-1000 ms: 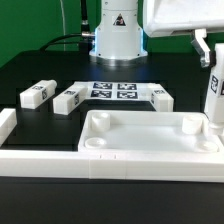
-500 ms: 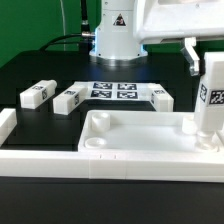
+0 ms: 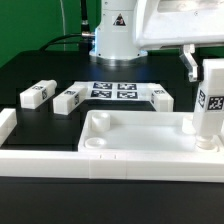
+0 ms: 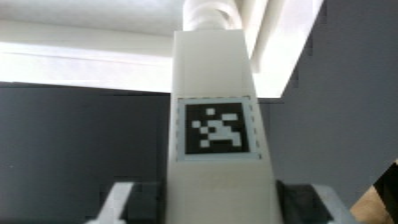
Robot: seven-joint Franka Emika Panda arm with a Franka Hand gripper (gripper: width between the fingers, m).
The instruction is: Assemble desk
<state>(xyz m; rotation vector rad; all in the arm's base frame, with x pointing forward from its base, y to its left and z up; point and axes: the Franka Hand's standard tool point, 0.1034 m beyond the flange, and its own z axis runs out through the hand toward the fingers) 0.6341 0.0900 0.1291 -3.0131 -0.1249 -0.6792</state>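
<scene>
The white plastic leg block (image 3: 209,100) stands upright over the near corner of the white, shallow, raised-rim tabletop tray (image 3: 140,150) on the exterior view's right. Its lower end reaches down at a round corner recess. Whether it is fully seated there cannot be told. A black-and-white square tag on its side faces both cameras. In the wrist view the block runs away from the camera between the two fingers (image 4: 125,205). The jaws of the gripper (image 4: 214,208) are closed on the block at a middling width, one finger on each side. In the exterior view only one pale finger shows, just beside the block's upper end.

The tray lies rim-up on the black worktop (image 3: 45,70), against the long white border rail (image 3: 50,162).

Three more white leg blocks lie flat on the worktop beyond the tray. Two of them (image 3: 35,95) (image 3: 68,99) are close together on the exterior view's left. The third (image 3: 160,97) is towards the right. Between them lies the flat white marker board (image 3: 113,91). Behind it rises the white base of the arm (image 3: 118,35).
</scene>
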